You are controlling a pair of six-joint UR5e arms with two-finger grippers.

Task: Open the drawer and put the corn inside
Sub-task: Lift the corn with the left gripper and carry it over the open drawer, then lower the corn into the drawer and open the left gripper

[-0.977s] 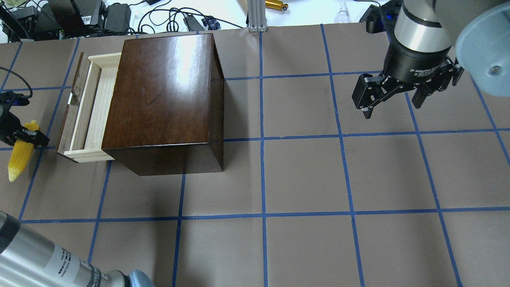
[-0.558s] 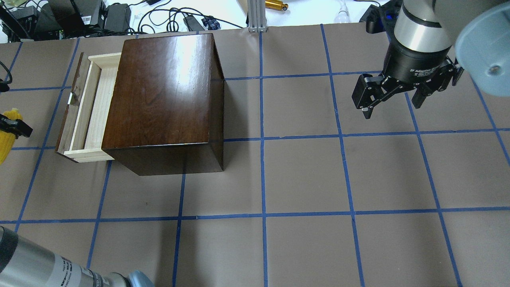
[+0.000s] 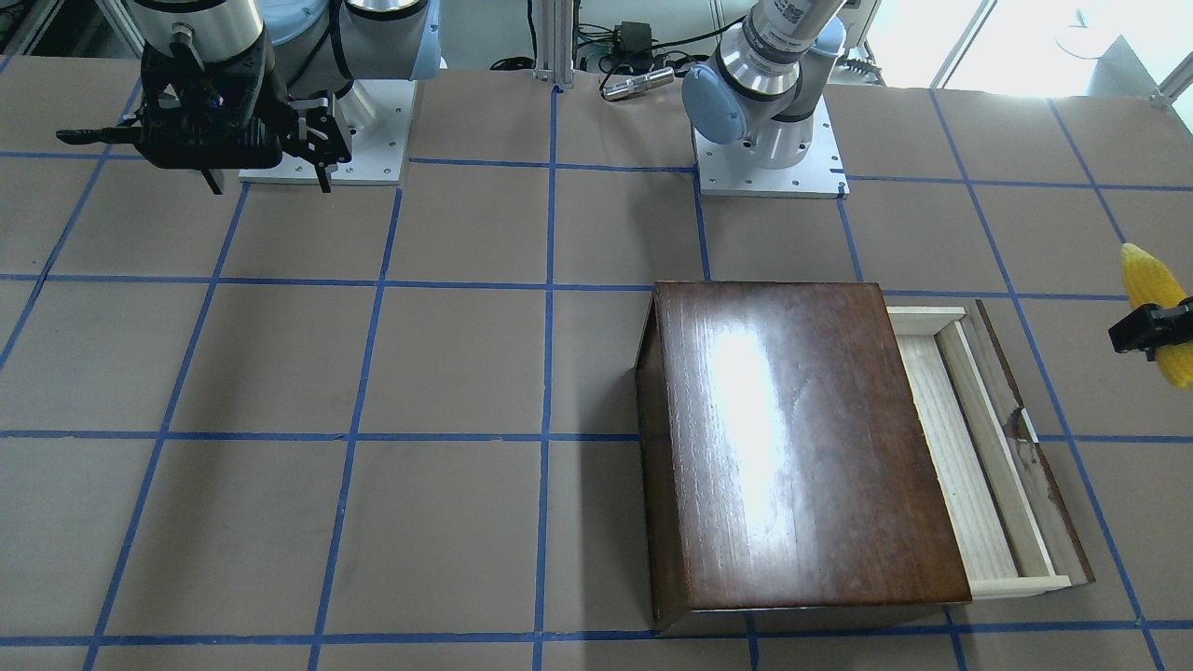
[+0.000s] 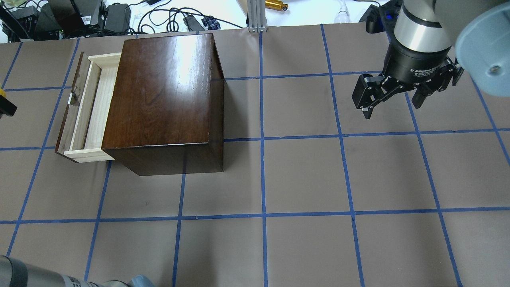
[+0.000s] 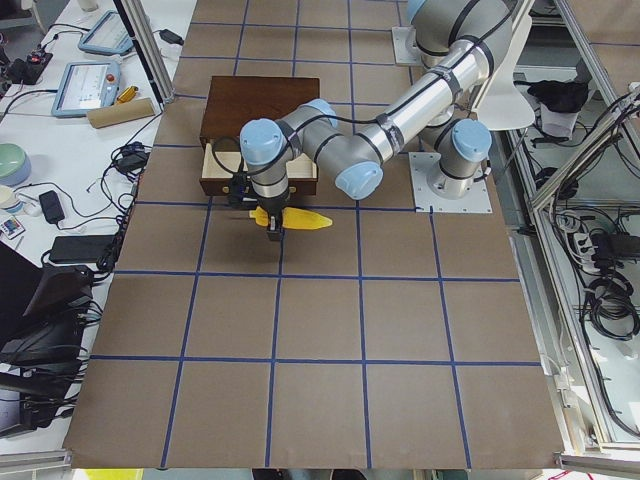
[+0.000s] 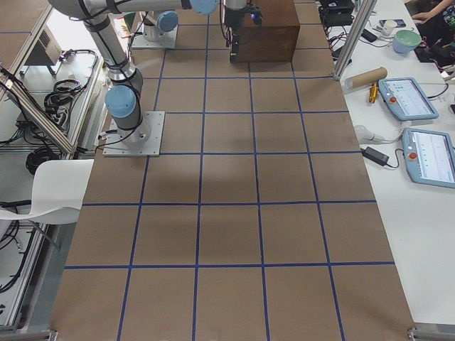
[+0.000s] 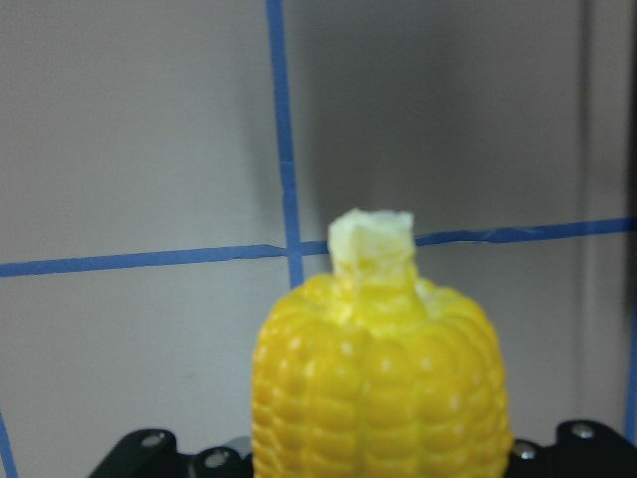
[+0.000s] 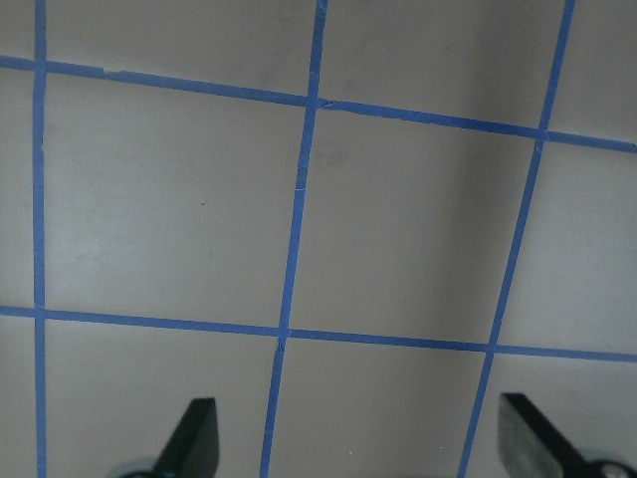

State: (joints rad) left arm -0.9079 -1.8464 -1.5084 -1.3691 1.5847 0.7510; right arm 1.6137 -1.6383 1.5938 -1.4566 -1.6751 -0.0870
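The dark-brown box (image 4: pixel 159 95) stands at the table's left rear. Its pale-wood drawer (image 4: pixel 93 107) is pulled out to the left, and what shows of its tray is bare. In the front-facing view the box (image 3: pixel 802 438) and drawer (image 3: pixel 960 457) are at the lower right. My left gripper (image 3: pixel 1151 328) is shut on the yellow corn (image 3: pixel 1148 278), held in the air left of the drawer front. The corn fills the lower middle of the left wrist view (image 7: pixel 378 398), stub end forward. In the overhead view a fingertip (image 4: pixel 6 107) and a bit of the corn show at the left edge. My right gripper (image 4: pixel 392 103) is open and empty, far right.
Cables and power bricks (image 4: pixel 79 16) lie behind the table's far edge, with an aluminium post (image 4: pixel 255 16) at the back centre. The two arm bases (image 3: pixel 764 140) stand on the robot's side. The table is brown paper with a blue tape grid (image 4: pixel 263 139).
My left gripper has carried the corn leftward and toward the table's far side, almost out of the overhead view. The drawer, box and right arm have not moved.
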